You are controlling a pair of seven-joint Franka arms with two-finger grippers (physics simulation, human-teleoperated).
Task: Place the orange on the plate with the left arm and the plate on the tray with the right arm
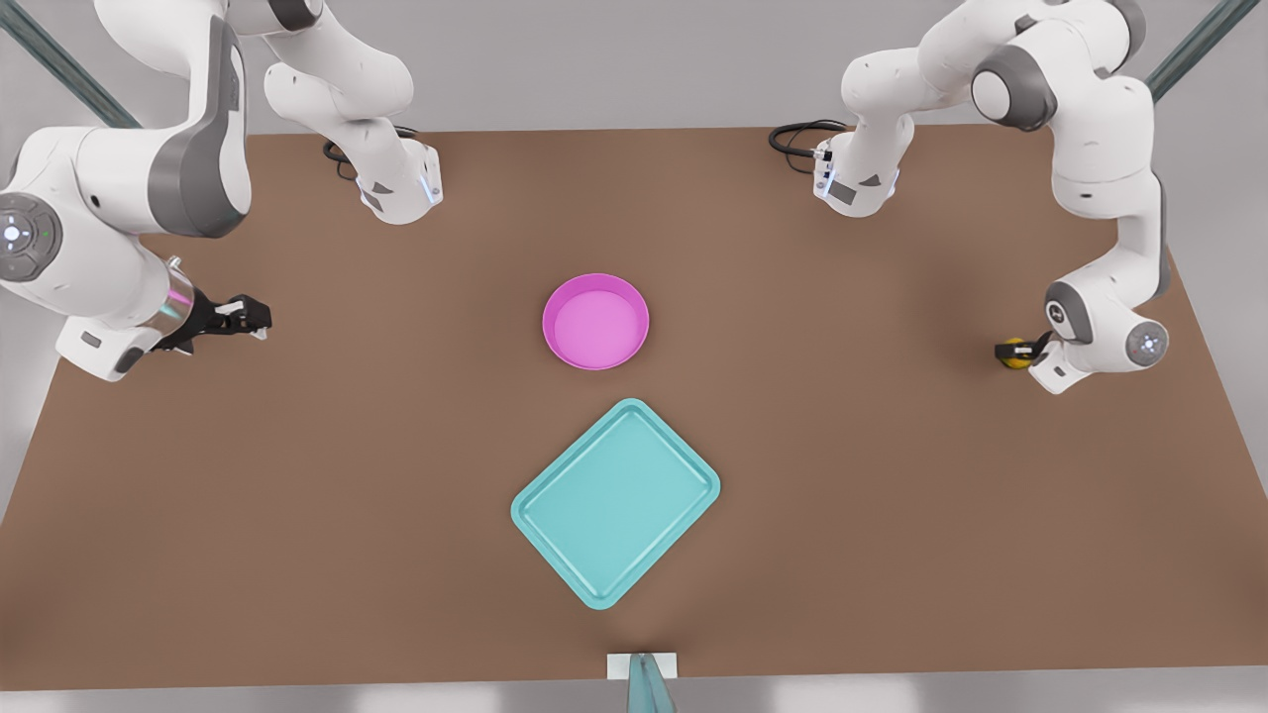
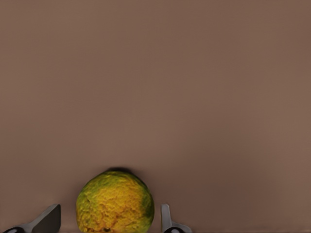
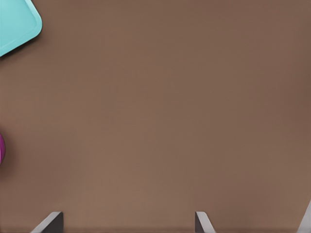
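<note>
The orange point(image 1: 1015, 354) rests on the brown table at the front view's far right, and fills the lower part of the left wrist view as the orange point(image 2: 115, 203). My left gripper point(image 1: 1006, 351) is open around it, with a gap between each finger point(image 2: 48, 219) and the fruit. The magenta plate point(image 1: 595, 284) sits mid-table, its edge the plate point(image 3: 1, 148) in the right wrist view. The teal tray point(image 1: 614, 500) lies just in front of it, turned diagonally, a corner showing as the tray point(image 3: 14, 24). My right gripper point(image 1: 243, 317) waits open at the front view's far left, holding nothing.
Both arm bases point(image 1: 396, 193) point(image 1: 857, 183) stand at the back of the table with black cables point(image 1: 797, 139) beside them. A small white bracket point(image 1: 642, 665) sits at the table's near edge. The orange lies well in from the table's side edge point(image 1: 1204, 327).
</note>
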